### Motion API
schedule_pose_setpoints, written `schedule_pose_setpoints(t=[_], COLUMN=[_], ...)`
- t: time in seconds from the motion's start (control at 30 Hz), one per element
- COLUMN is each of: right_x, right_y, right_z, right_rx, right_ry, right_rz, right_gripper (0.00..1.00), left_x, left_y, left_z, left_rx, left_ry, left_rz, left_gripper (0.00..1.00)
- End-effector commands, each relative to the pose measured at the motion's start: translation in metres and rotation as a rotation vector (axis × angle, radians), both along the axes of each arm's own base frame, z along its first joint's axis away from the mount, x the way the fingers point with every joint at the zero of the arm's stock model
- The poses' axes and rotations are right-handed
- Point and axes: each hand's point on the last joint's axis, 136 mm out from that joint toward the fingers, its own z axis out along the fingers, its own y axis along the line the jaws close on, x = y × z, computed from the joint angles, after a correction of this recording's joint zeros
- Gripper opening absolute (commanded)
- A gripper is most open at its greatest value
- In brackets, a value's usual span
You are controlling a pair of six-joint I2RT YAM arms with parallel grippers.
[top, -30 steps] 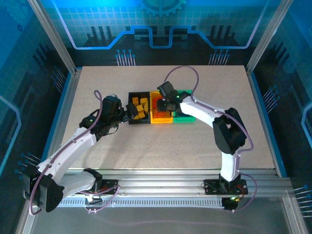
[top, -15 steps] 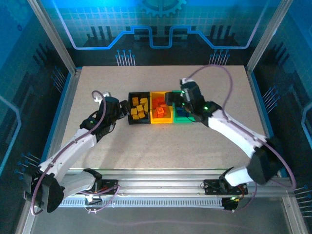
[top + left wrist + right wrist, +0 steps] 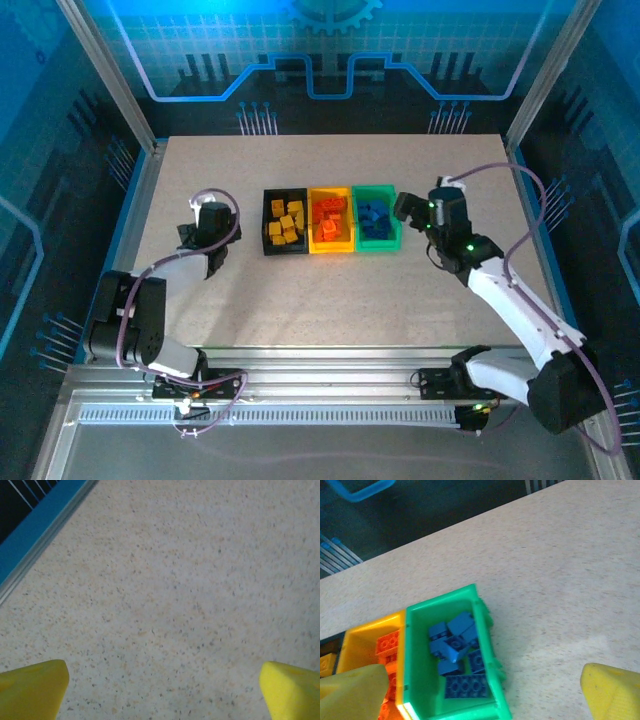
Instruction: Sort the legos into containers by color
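Observation:
Three joined containers sit mid-table: a black bin (image 3: 266, 222) holding yellow legos (image 3: 288, 222), a yellow bin (image 3: 331, 247) holding orange-red legos (image 3: 330, 215), and a green bin (image 3: 376, 242) holding blue legos (image 3: 374, 214). My right gripper (image 3: 405, 207) hovers just right of the green bin, open and empty. The right wrist view looks down on the green bin (image 3: 417, 670) and its blue legos (image 3: 455, 645), with my right gripper (image 3: 482, 692) spread wide. My left gripper (image 3: 193, 233) is off to the left of the black bin, open over bare table (image 3: 162, 690).
The speckled tabletop (image 3: 330, 290) is bare in front of the bins. A blue-edged frame rail (image 3: 35, 535) runs along the table's left side, close to the left gripper. Enclosure posts stand at the table's corners.
The right gripper has drawn back from over the yellow bin to the right of the green bin and opened. The left arm has pulled away leftward from the black bin.

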Motion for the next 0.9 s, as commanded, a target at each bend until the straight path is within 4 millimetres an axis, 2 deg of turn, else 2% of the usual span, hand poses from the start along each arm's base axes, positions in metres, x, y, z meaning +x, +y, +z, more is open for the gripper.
schedule_pose_setpoints(t=[0.0, 0.1, 0.2, 0.3, 0.43, 0.47, 0.53, 0.6, 0.87], right_x=[-0.011, -0.015, -0.018, -0.015, 0.005, 0.01, 0.018, 0.025, 0.04], right_y=[-0.026, -0.039, -0.055, -0.07, -0.075, -0.074, -0.07, -0.066, -0.064], right_z=[0.001, 0.009, 0.012, 0.004, -0.031, -0.042, -0.058, -0.072, -0.12], right_rx=[0.045, -0.001, -0.169, -0.328, -0.463, -0.473, -0.467, -0.444, -0.384], right_ry=[-0.06, -0.205, -0.322, -0.289, -0.188, -0.17, -0.161, -0.155, -0.147], right_rz=[-0.069, -0.041, -0.051, -0.054, -0.004, 0.011, 0.054, 0.097, 0.152], right_gripper=[1.0, 1.0, 1.0, 1.0, 1.0, 1.0, 1.0, 1.0, 1.0], left_x=[0.025, 0.021, 0.021, 0.02, 0.014, 0.01, 0.004, 0.008, 0.008], left_y=[-0.008, -0.021, -0.022, -0.024, -0.032, -0.036, -0.027, -0.017, -0.018], left_z=[0.025, 0.013, 0.014, 0.014, 0.01, 0.012, 0.007, 0.008, 0.007], left_rx=[0.01, 0.007, -0.006, -0.022, -0.086, -0.078, -0.087, -0.067, -0.068], left_ry=[-0.179, -0.214, -0.222, -0.234, -0.278, -0.355, -0.329, -0.33, -0.326], left_rz=[-0.112, -0.193, -0.203, -0.223, -0.312, -0.351, -0.292, -0.235, -0.233], left_gripper=[0.99, 0.99, 0.99, 0.99, 0.99, 0.99, 0.99, 0.99, 0.99])
